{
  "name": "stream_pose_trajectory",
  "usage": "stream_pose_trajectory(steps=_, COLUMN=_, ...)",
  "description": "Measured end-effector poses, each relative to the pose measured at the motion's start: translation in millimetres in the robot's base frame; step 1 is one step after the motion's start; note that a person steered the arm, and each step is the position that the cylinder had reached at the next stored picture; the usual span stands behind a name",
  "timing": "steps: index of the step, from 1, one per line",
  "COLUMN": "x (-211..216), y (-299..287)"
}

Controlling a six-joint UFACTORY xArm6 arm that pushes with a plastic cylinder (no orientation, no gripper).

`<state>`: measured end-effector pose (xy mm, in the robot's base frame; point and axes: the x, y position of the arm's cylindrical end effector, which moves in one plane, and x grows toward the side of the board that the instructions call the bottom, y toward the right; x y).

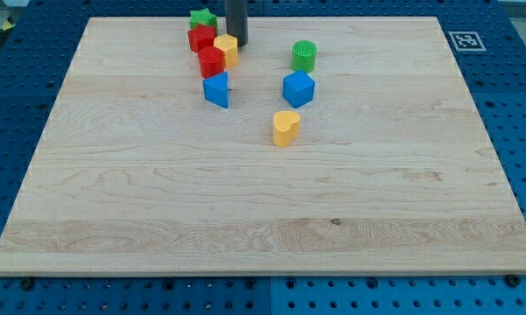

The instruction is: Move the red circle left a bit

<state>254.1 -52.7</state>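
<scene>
My tip comes down from the view's top and touches the right side of a yellow block. The red circle sits just left of and below that yellow block, touching it. A second red block lies right above the circle, and its shape is unclear. A green star sits above that one. A blue block lies just below the red circle.
A green cylinder, a blue cube and a yellow heart stand to the right of the cluster. The wooden board lies on a blue perforated table, with a marker tag at the top right.
</scene>
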Motion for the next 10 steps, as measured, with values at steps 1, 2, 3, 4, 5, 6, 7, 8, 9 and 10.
stream_pose_trajectory(steps=1, x=0.3, y=-9.5)
stream_pose_trajectory(steps=2, x=0.3, y=-9.5)
stream_pose_trajectory(steps=3, x=0.3, y=-12.7)
stream_pose_trajectory(steps=4, x=0.3, y=-0.6)
stream_pose_trajectory(steps=5, x=0.7, y=27.7)
stream_pose_trajectory(steps=6, x=13.7, y=34.0)
stream_pose_trajectory(steps=7, x=44.6, y=34.0)
stream_pose_trajectory(steps=8, x=51.7, y=34.0)
stream_pose_trajectory(steps=9, x=56.9, y=34.0)
stream_pose_trajectory(steps=10, x=70.8, y=31.7)
